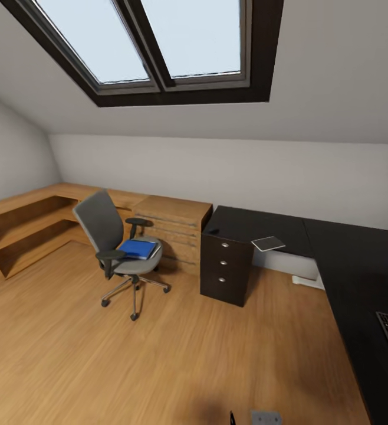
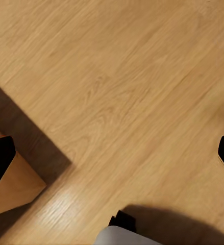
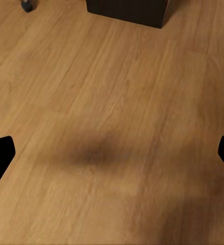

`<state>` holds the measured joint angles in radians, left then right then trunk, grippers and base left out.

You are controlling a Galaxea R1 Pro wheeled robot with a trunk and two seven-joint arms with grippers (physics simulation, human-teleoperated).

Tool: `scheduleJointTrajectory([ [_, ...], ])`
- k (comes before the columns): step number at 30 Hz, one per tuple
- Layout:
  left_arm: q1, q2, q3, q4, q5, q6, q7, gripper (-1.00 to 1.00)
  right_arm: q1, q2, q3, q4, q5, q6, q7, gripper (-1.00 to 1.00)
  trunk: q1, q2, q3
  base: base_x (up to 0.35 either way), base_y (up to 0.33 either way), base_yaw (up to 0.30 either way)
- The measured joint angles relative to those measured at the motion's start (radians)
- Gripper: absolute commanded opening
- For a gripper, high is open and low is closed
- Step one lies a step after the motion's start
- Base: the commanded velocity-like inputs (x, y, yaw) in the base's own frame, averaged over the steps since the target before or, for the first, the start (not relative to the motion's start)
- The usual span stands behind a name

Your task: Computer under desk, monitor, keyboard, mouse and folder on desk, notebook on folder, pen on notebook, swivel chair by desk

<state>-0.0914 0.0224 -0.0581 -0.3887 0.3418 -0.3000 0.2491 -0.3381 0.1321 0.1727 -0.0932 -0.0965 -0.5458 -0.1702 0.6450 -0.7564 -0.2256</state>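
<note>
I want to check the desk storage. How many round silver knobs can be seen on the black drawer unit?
3, in a vertical row on the drawer unit front: top knob, middle knob, bottom knob. Other faces are hidden.

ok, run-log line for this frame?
phase: approach | folder on swivel chair | notebook on desk | left gripper open | right gripper open

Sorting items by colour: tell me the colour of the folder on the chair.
Bright blue folder; head view.
</note>
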Motion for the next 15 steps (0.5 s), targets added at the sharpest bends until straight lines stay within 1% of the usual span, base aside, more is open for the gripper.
scheduleJointTrajectory([
  [15, 0.000, 0.000, 0.001, 0.001, 0.001, 0.001, 0.003, 1.00, 0.000, 0.000, -0.001, 0.000, -0.006, 0.000, -0.001, 1.00, 0.000, 0.000, 0.000, 0.331, 0.000, 0.000],
])
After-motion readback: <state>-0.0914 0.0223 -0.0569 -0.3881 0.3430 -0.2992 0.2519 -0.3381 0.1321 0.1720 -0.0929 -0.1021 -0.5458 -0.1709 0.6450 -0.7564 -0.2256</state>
